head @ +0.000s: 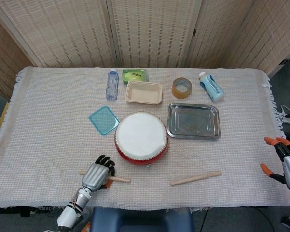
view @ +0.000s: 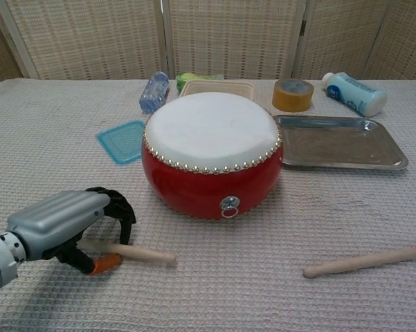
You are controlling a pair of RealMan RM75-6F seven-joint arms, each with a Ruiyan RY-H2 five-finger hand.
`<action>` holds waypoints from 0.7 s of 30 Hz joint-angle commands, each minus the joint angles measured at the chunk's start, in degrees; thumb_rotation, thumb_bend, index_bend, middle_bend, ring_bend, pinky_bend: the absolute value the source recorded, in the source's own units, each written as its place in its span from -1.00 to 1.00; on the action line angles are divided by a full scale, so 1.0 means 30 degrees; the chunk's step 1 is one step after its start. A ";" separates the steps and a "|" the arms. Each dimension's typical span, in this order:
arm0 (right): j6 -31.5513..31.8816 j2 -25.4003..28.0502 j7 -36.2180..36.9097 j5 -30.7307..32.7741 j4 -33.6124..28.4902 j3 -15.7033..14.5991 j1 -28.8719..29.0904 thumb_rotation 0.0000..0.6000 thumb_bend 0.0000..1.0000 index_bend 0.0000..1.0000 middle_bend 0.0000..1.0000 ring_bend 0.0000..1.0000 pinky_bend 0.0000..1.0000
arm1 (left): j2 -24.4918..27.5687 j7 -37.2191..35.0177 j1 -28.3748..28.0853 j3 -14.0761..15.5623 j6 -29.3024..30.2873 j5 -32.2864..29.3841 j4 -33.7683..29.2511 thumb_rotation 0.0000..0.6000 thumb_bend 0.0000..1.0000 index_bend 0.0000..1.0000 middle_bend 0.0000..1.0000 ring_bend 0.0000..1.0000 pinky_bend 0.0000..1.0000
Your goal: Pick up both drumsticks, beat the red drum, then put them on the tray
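The red drum [head: 141,137] with a white skin stands at mid-table. One wooden drumstick [view: 149,255] lies in front of it to the left. My left hand [view: 66,225] arches over that stick's middle, fingers curled down behind it and the orange-tipped thumb in front; the stick still lies on the cloth. The second drumstick [head: 196,178] lies free to the front right. The steel tray [head: 193,121] sits right of the drum, with nothing in it. My right hand [head: 287,162] hangs beyond the table's right edge, fingers apart, holding nothing.
A teal lid [head: 104,120] lies left of the drum. Behind it stand a water bottle [head: 112,84], a green packet [head: 135,75], a beige container [head: 144,92], a tape roll [head: 181,87] and a white bottle [head: 211,86]. Woven screens close off the back.
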 commanded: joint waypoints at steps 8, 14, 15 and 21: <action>0.0014 0.0117 -0.0049 -0.0225 -0.0227 0.0001 0.0085 1.00 -0.74 -0.57 -0.43 -0.61 -0.27 | 0.1961 -1.3718 0.1171 -0.0314 0.1872 0.3297 -0.0641 1.00 -0.14 0.28 -0.14 -0.50 -0.59; -0.0050 0.0095 -0.0232 -0.0412 -0.0419 -0.0053 0.0175 1.00 -0.74 -0.57 -0.43 -0.61 -0.27 | 0.2489 -2.1463 0.1446 -0.0672 0.2622 0.3968 0.0465 1.00 -0.14 0.22 -0.08 -0.44 -0.53; -0.0059 0.0109 -0.0286 -0.0438 -0.0474 -0.0055 0.0192 1.00 -0.74 -0.57 -0.43 -0.61 -0.27 | 0.2563 -2.2715 0.1448 -0.0725 0.2540 0.3902 0.0539 1.00 -0.14 0.21 -0.08 -0.44 -0.51; -0.0022 0.0262 -0.0655 -0.0574 -0.0884 -0.0067 0.0224 1.00 -0.74 -0.57 -0.43 -0.61 -0.27 | 0.2607 -3.0075 0.1376 -0.0894 0.1949 0.3744 0.1762 1.00 -0.13 0.16 0.01 -0.32 -0.35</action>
